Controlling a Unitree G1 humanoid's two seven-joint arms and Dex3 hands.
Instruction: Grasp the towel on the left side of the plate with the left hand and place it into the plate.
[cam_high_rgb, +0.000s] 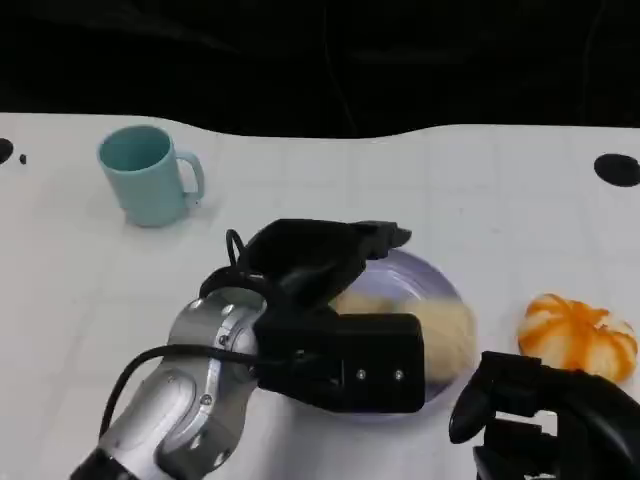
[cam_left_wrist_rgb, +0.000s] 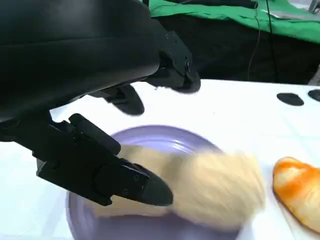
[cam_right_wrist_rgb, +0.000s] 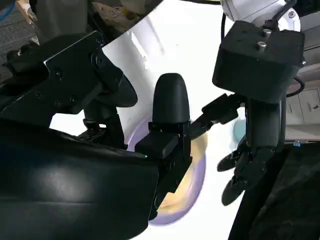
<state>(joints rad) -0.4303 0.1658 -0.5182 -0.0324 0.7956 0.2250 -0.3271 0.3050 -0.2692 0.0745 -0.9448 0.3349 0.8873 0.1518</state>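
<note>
Fingers (cam_left_wrist_rgb: 125, 182) of the left hand (cam_high_rgb: 320, 270) reach over the purple plate (cam_high_rgb: 440, 290), spread apart and holding nothing; in the left wrist view one finger lies against the cream towel (cam_left_wrist_rgb: 215, 187), while the others stand clear above the plate's far rim. The towel rests inside the plate, a blurred, fluffy mass toward its right half. Left of the arm, a light blue mug (cam_high_rgb: 148, 175) stands upright on the white surface (cam_high_rgb: 300, 180), well apart from the plate, handle turned to the right. Right of the plate, an orange-and-white bread bun sits near its rim without touching it. At lower right, the right hand (cam_high_rgb: 540, 415) hangs beside the plate; whether its fingers are apart or together cannot be told.
</note>
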